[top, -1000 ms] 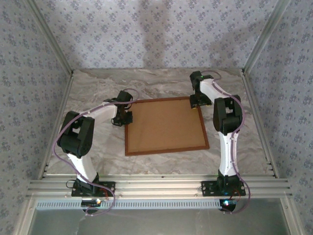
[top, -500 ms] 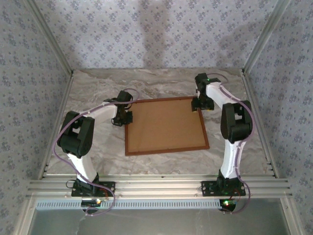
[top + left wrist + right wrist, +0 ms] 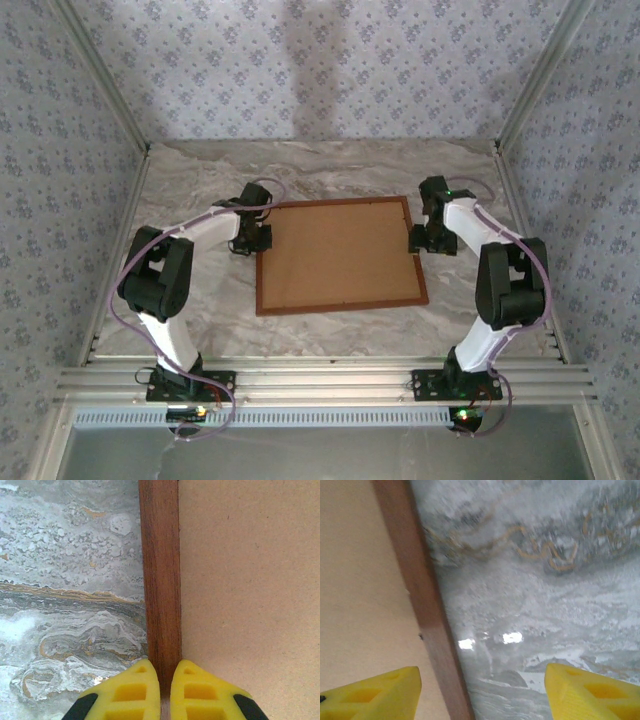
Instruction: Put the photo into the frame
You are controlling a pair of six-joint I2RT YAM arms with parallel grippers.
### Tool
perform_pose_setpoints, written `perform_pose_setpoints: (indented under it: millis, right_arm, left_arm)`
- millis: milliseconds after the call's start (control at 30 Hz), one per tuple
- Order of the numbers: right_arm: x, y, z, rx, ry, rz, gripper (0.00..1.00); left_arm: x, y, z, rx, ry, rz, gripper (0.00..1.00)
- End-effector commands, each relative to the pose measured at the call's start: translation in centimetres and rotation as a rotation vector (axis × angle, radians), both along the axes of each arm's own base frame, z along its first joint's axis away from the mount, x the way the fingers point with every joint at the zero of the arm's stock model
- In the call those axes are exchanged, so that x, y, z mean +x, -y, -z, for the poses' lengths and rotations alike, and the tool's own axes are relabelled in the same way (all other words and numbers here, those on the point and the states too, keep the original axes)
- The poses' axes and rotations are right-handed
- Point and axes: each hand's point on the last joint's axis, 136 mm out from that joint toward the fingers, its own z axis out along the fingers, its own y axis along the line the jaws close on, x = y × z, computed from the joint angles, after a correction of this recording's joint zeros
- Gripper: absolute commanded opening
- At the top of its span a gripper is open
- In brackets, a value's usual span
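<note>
My left gripper [image 3: 165, 692] is closed, its yellow fingertips [image 3: 125, 695] drawn together directly over the left rail of the large rectangular frame [image 3: 160, 580] of dark reddish-brown wood. My right gripper [image 3: 482, 695] stands open. One yellow finger is above the plain brown cardboard backing board [image 3: 355, 580] and the other above the grey marble-patterned table [image 3: 545, 605], with the frame's right rail running between them. I cannot tell whether the left gripper touches the wood; the right one does not. The frame lies flat in the middle of the table, backing board facing up, one gripper at each side rail.
</note>
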Motion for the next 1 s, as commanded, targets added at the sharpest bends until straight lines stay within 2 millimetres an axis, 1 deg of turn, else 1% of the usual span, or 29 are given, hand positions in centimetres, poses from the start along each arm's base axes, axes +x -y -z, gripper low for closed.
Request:
perform_pose_setpoints:
  millis: [0, 200, 533, 767, 967]
  right_arm:
    - [-0.3, 0.3, 0.2, 0.022, 0.015, 0.04, 0.68]
    - [0.1, 0.7, 1.9, 0.023, -0.006, 0.057, 0.68]
    - [1.1, 0.1, 2.9, 0.037, -0.006, 0.035, 0.69]
    - [-0.5, -1.6, 4.4, 0.049, -0.068, -0.012, 0.69]
    - [-0.9, -3.2, 5.6, 0.049, -0.142, -0.062, 0.68]
  left_arm:
    - [0.6, 0.8, -0.8, -0.003, 0.016, 0.03, 0.0]
    - [0.4, 0.5, -0.6, 0.014, 0.009, 0.032, 0.0]
    - [0.5, 0.5, -0.2, 0.016, 0.002, 0.031, 0.0]
    - [0.7, 0.7, -0.1, 0.009, 0.003, 0.031, 0.0]
    - [0.8, 1.1, 0.0, -0.011, 0.0, 0.034, 0.0]
